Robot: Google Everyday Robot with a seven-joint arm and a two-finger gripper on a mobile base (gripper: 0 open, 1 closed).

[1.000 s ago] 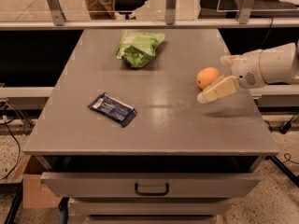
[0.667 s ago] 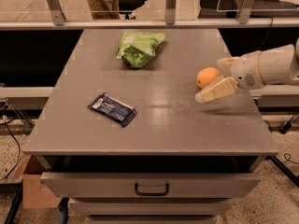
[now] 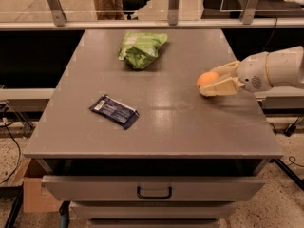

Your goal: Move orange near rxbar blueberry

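Note:
The orange [image 3: 207, 78] is at the right side of the grey table [image 3: 190, 127], at or just above its top. My gripper [image 3: 212, 80] reaches in from the right on a white arm, with its tan fingers [image 3: 222, 87] closed against the orange on both sides. The rxbar blueberry [image 3: 114, 111], a flat dark blue wrapper with a white end, lies on the left front part of the table, well to the left of the orange.
A light green snack bag [image 3: 141, 49] lies at the back middle of the table. A glass rail [image 3: 152, 25] runs behind the table. A drawer with a handle [image 3: 154, 193] sits under the front edge. A cardboard box [image 3: 33, 194] stands on the floor at the lower left.
The lower finger has moved up against the orange, narrowing the grip. The orange has shifted very slightly left. The rxbar and the bag have not moved.

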